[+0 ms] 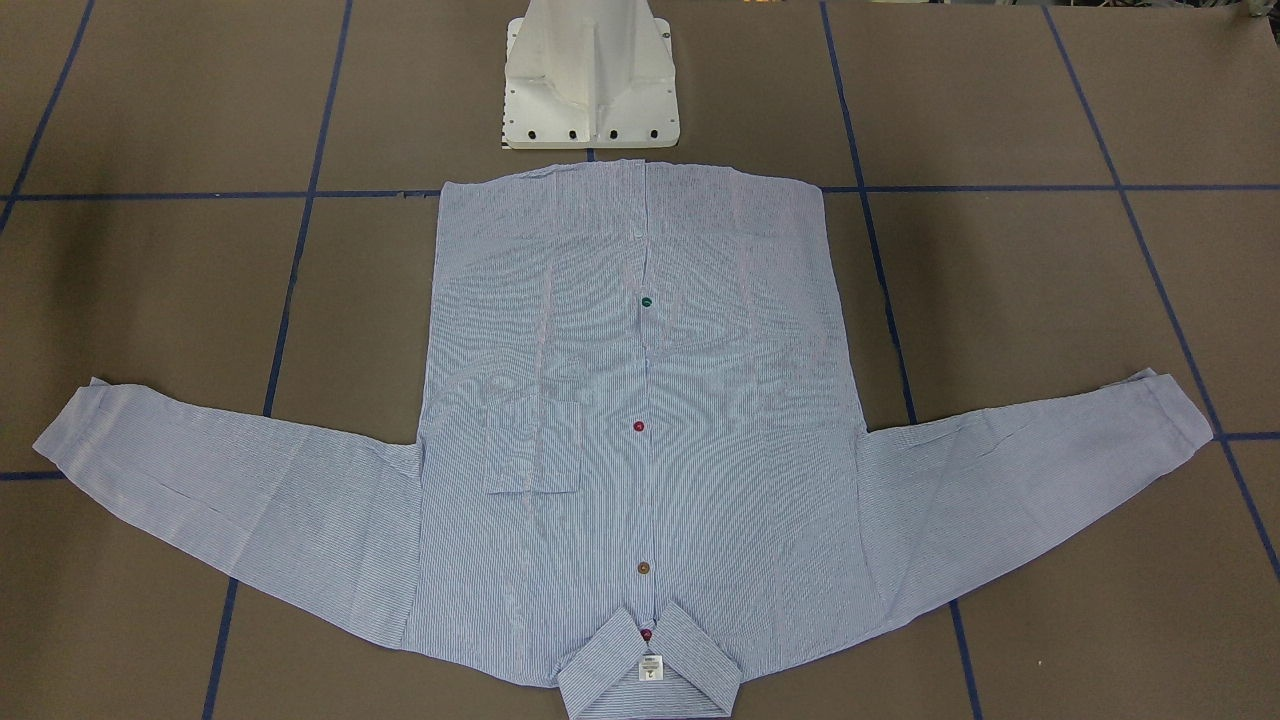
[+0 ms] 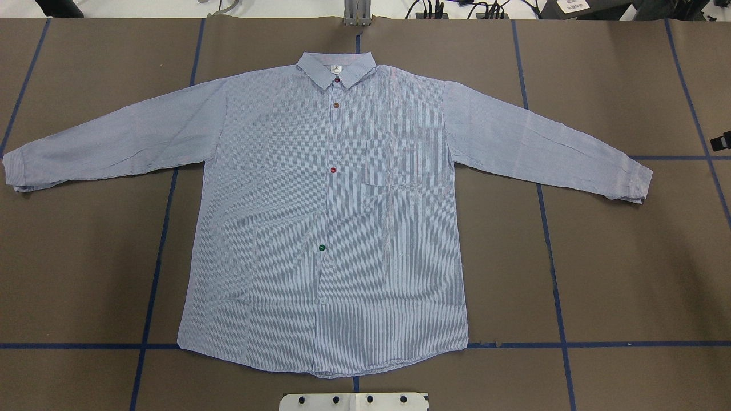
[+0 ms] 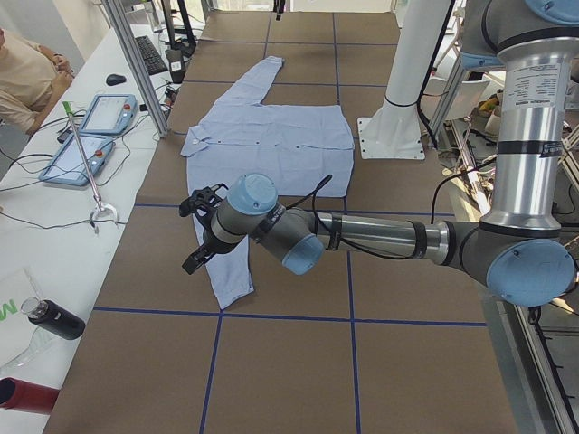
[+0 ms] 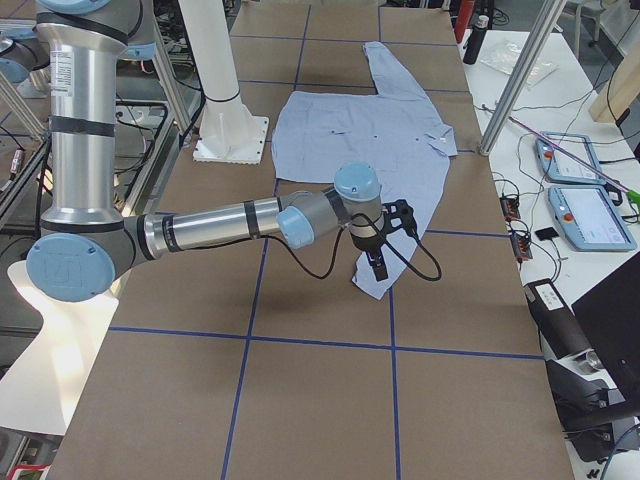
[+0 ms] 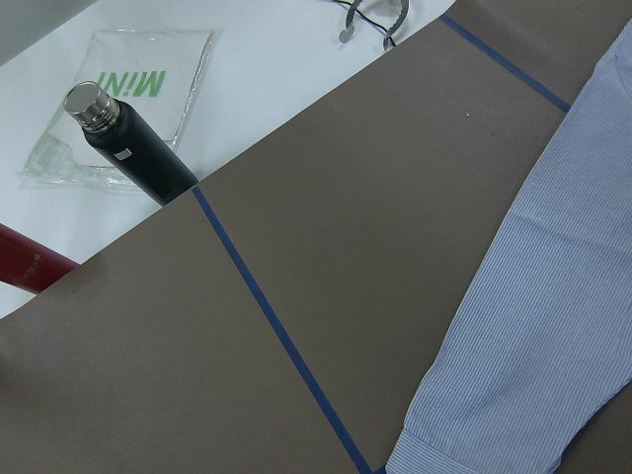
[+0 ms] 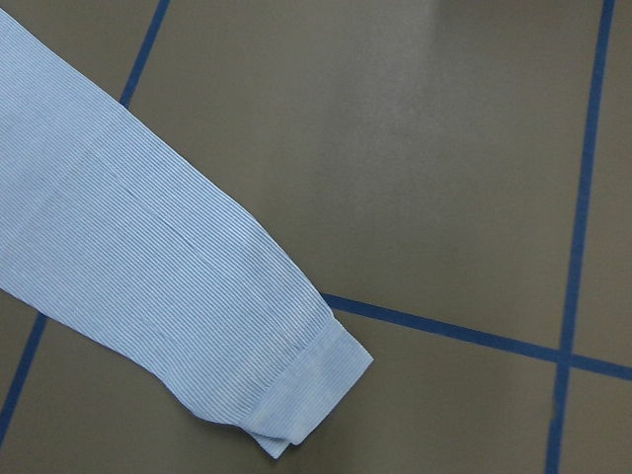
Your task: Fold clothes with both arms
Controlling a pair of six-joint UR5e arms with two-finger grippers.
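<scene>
The light blue striped shirt lies flat and buttoned on the brown table, front up, collar away from the robot and both sleeves spread out. My left gripper hovers over the cuff of the robot's-left sleeve, and the left wrist view shows that sleeve but no fingers. My right gripper is moving beside the other cuff, which also shows in the right wrist view. I cannot tell whether either gripper is open or shut.
The white pedestal base stands at the shirt's hem. A side table past the left cuff holds a black bottle, a red bottle and tablets. A person sits there. Blue tape lines cross the table.
</scene>
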